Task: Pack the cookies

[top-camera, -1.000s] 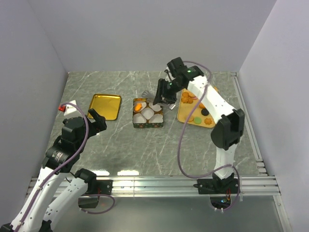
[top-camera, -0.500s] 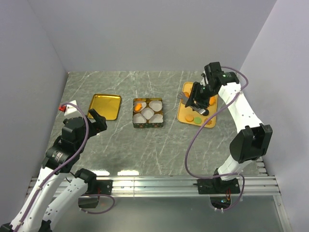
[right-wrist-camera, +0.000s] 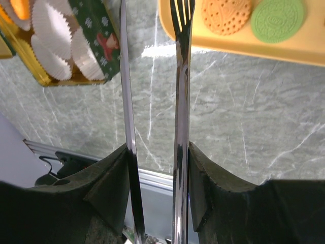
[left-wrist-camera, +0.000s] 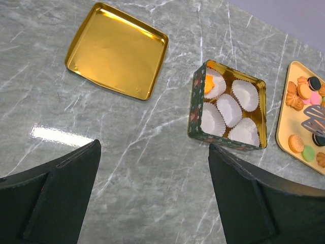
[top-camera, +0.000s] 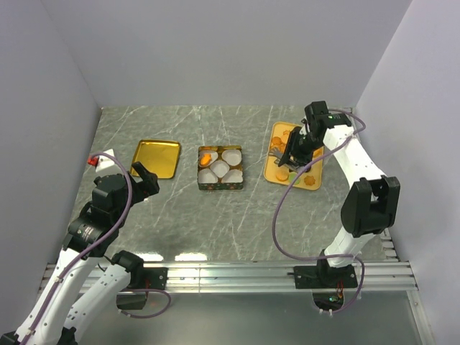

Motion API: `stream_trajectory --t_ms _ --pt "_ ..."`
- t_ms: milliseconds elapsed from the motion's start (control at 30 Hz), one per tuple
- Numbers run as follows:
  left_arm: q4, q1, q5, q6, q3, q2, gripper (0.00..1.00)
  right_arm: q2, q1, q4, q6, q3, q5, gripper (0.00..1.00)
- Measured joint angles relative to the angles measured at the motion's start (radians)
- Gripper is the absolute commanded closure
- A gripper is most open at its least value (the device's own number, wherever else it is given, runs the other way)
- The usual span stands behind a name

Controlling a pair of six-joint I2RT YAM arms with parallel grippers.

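The cookies [top-camera: 305, 176] lie on a yellow tray [top-camera: 269, 172] at the right; they are mostly orange, with a green and a dark one. A green tin [top-camera: 221, 167] holds white paper cups, and one orange cookie [left-wrist-camera: 208, 84] sits in its far-left cup. My right gripper [top-camera: 295, 152] is shut on metal tongs [right-wrist-camera: 181, 91] and hovers over the tray. The tong tips stand apart near an orange cookie [right-wrist-camera: 226, 12] and a green cookie [right-wrist-camera: 277, 19]. My left gripper [left-wrist-camera: 154, 147] is open and empty, above the table near the gold lid.
The tin's gold lid [top-camera: 157, 157] lies upside down left of the tin and also shows in the left wrist view [left-wrist-camera: 117, 50]. Grey walls close in the left, back and right. A metal rail runs along the table's near edge.
My right arm has swung with the tongs from above the tin rightwards to over the yellow tray. The left arm has not moved.
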Motion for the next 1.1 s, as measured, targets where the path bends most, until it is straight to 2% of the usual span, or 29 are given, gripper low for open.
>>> stream_trajectory --t_ms 600,1100 --pt "0.000 0.002 0.000 0.000 0.000 0.016 0.07 0.165 -0.045 0.075 0.011 0.005 -0.015 0.49" --pt "0.000 0.003 0.000 0.000 0.000 0.027 0.07 0.257 -0.049 0.083 0.041 0.108 -0.040 0.50"
